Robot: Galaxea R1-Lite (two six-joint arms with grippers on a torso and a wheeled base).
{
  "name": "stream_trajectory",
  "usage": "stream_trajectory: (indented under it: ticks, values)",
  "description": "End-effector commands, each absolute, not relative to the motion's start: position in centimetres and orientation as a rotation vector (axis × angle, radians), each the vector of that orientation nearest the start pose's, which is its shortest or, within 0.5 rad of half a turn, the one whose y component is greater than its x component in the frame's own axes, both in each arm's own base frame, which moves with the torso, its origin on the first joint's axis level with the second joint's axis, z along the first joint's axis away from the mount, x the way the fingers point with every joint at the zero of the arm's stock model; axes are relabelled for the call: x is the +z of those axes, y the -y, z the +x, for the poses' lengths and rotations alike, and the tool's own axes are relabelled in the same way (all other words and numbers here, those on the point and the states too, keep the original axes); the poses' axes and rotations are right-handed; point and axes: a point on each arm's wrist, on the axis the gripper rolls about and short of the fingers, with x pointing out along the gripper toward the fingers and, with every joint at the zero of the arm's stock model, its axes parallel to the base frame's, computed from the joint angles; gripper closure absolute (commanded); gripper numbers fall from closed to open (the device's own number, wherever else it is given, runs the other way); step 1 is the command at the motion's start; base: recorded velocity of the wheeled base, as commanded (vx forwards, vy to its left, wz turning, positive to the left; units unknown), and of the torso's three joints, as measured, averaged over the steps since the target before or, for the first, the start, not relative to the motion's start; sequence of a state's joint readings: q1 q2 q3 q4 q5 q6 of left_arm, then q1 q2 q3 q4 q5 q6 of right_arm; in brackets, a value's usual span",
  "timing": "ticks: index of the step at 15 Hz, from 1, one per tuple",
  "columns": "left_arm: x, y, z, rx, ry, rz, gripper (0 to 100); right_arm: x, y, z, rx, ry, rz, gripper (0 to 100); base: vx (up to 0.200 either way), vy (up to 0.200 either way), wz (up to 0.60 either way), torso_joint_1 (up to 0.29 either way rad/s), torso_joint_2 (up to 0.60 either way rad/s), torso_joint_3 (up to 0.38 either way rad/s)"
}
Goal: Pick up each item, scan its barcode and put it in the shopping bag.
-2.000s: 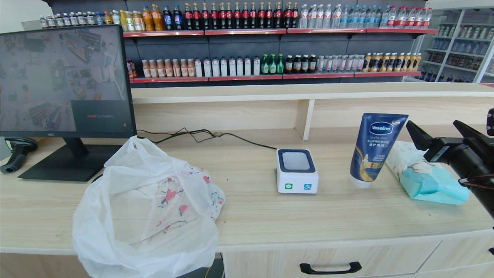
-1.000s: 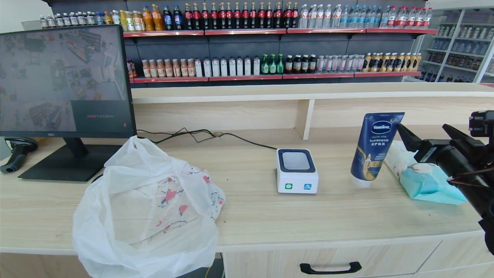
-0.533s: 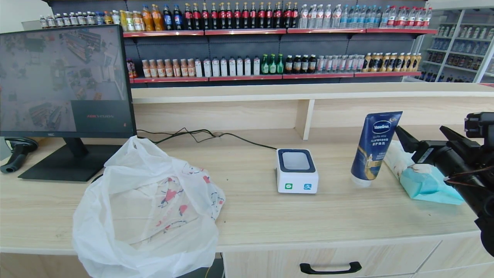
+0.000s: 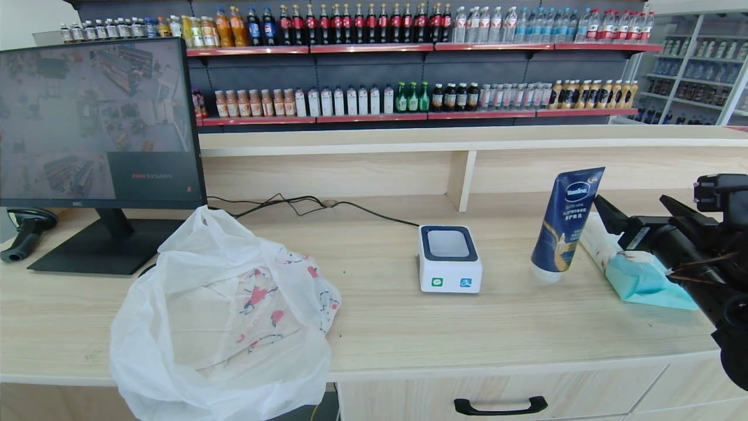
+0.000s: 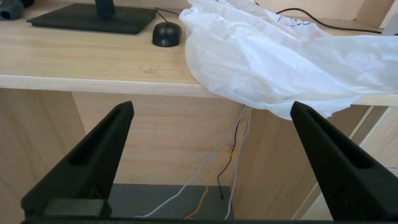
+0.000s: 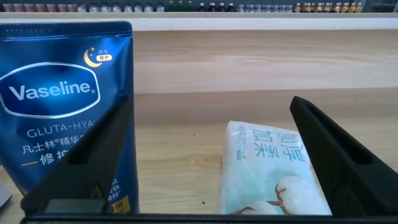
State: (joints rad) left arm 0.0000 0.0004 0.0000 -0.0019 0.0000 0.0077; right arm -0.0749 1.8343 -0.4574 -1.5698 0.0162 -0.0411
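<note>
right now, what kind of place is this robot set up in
Most likely a small shop's checkout: shelves of bottled drinks behind, a barcode scanner on the wooden counter, and a plastic shopping bag beside a monitor.

Blue tube upright, tissue pk beside

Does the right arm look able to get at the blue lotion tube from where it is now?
Probably yes. The open right gripper hangs just beside the upright lotion tube with nothing between them. The tissue pack lies below the gripper, out of the way.
</note>
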Motion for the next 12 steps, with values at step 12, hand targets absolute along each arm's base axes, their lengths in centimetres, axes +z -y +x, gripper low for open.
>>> stream_trajectory:
  ticks: [12]
  values:
    - [7.6,0.0,-2.3,0.0,0.003,0.008,0,13.7,2.2,29.6,-0.061,0.143,-0.046,0,0.0,0.0,0.0,0.0,0.0,0.0]
